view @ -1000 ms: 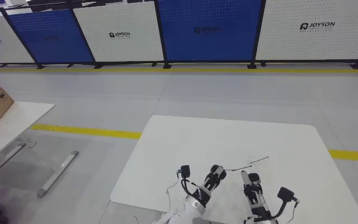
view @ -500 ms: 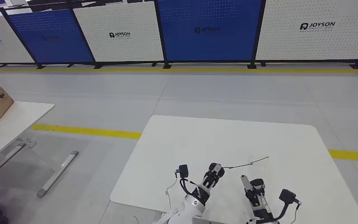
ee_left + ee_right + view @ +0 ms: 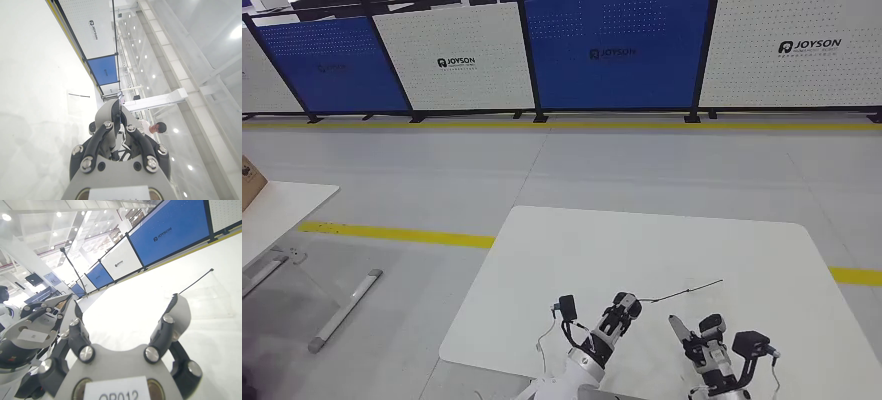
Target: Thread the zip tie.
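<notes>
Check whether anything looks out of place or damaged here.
Nothing spilled or damaged. A loose zip tie lies on the white table; the left gripper is shut on a second zip tie, which sticks out bent, not yet looped.

White table (image 3: pixel 572 250) with rounded corners stood on grey floor (image 3: pixel 442 170). One thin black zip tie (image 3: pixel 707 285) lay flat on it, right of middle, well apart from the edges

zip tie (image 3: pixel 196 281) on table (image 3: pixel 208 332), before right pincer (image 3: pixel 125 301)
</notes>
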`<state>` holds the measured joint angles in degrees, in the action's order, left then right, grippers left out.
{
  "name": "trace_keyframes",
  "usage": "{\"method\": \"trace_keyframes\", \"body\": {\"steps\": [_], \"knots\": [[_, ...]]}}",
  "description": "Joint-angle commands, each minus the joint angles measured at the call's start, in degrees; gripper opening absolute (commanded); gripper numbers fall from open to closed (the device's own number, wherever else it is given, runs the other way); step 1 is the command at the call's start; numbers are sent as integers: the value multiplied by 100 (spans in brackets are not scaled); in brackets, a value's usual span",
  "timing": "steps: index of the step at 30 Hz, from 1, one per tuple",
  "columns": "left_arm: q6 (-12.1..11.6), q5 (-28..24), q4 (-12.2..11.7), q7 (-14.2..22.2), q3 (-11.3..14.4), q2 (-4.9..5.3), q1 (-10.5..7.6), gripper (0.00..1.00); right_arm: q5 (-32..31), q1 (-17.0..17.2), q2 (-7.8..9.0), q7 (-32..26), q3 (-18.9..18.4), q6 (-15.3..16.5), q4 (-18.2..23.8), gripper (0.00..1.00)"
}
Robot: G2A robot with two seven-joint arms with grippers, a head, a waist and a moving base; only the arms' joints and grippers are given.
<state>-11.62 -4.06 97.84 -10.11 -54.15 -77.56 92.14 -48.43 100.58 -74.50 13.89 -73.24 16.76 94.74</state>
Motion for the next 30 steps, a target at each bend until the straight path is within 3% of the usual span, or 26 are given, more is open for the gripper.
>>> {"method": "trace_keyframes", "body": {"steps": [1, 4, 12, 22, 30], "knots": [[-1, 6, -2, -4, 1, -1, -1, 0, 20, 0, -1, 5, 1, 3, 0, 100], [24, 8, -16, 16, 8, -1, -13, 0, 20, 0, -1, 5, 1, 3, 0, 100], [123, 52, 7, 128, 66, -3, -27, 0, -1027, -168, 18, -35, 136, -286, -42, 100], [127, 50, 14, 160, 71, -2, -29, 0, -1055, -165, 17, -41, 148, -338, -13, 100], [114, 154, 5, 110, 91, 2, 8, 0, -1558, -213, 11, 119, 263, -645, -24, 100]]}}
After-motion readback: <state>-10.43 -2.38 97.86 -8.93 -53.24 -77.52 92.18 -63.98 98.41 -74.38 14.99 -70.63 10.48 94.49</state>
